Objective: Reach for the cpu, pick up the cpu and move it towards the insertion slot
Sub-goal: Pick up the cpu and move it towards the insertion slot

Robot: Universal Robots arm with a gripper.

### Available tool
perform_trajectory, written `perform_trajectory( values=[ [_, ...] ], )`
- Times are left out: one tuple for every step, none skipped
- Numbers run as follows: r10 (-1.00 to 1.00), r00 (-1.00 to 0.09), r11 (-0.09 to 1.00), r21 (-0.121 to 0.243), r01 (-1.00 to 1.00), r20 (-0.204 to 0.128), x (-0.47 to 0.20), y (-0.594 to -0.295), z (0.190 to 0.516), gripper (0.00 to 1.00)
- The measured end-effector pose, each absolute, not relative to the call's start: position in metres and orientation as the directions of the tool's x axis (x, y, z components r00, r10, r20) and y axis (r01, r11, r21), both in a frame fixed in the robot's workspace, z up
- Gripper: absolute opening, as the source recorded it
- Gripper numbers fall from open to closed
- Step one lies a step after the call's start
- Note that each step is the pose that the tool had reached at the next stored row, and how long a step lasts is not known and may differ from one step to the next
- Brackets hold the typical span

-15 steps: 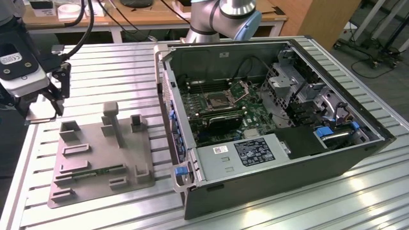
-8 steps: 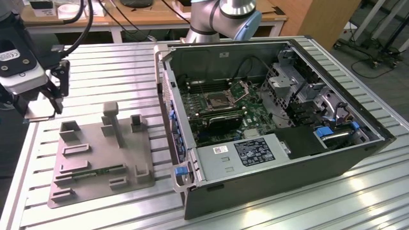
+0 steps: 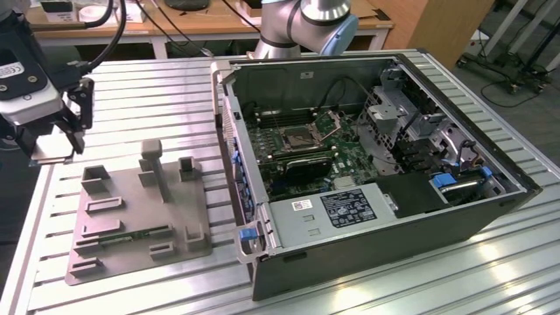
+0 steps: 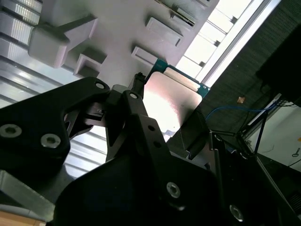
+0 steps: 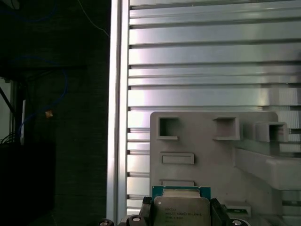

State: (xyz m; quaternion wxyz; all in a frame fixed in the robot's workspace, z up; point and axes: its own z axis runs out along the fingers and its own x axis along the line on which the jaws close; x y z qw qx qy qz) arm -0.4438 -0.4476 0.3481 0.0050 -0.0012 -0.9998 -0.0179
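1. My fingers (image 3: 79,125) are closed on the cpu (image 3: 50,159). They pinch it by two opposite edges and stand no wider apart than the chip itself.
2. In the second wrist view the cpu (image 4: 173,96) sits between my two black fingers (image 4: 135,107). Its silvery top catches bright light, and a thin green edge shows along its far side.
3. In the first wrist view the cpu (image 5: 181,213) faces the camera flat-on, with one of my fingers (image 5: 146,208) at each side. The grey fixture plate (image 5: 202,160) and the tabletop (image 5: 211,61) lie beyond it.
4. In the exterior view I hang at the exterior view's left, over the edge of the slatted metal tabletop (image 3: 157,85). I am just beside the far corner of the grey fixture plate (image 3: 131,216), which carries raised blocks and pockets.
5. I cannot tell how high the cpu hangs above the tabletop.
6. The insertion slot (image 3: 300,136) lies inside the open computer case (image 3: 376,262), on the green board. It has a dark centre in a shiny metal frame, and a metal bracket (image 3: 337,118) stands tilted up just beside it.
7. The cpu is well apart from the insertion slot, with the wall of the computer case between them.
8. A silver and blue joint of my arm (image 3: 306,26) rises beyond the computer case.
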Motion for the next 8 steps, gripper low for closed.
perform_trajectory(
  values=[
    [0.002,-1.0,0.999,0.036,0.002,0.01,-0.4437,-0.4476,0.3489,0.55],
    [0.002,-1.0,0.999,0.036,0.003,0.01,-0.4437,-0.4476,0.3496,0.55],
    [0.002,-1.0,0.999,0.036,0.003,0.01,-0.4437,-0.4476,0.3501,0.55],
    [0.002,-1.0,0.999,0.036,0.003,0.011,-0.4437,-0.4476,0.3508,0.55],
    [0.002,-1.0,0.999,0.036,0.003,0.011,-0.4437,-0.4476,0.3513,0.55],
    [0.002,-1.0,0.999,0.036,0.003,0.011,-0.4436,-0.4476,0.352,0.55],
    [0.002,-1.0,0.999,0.036,0.003,0.011,-0.4436,-0.4476,0.3526,0.55],
    [0.002,-1.0,0.999,0.036,0.003,0.011,-0.4436,-0.4476,0.3532,0.55]
  ],
)
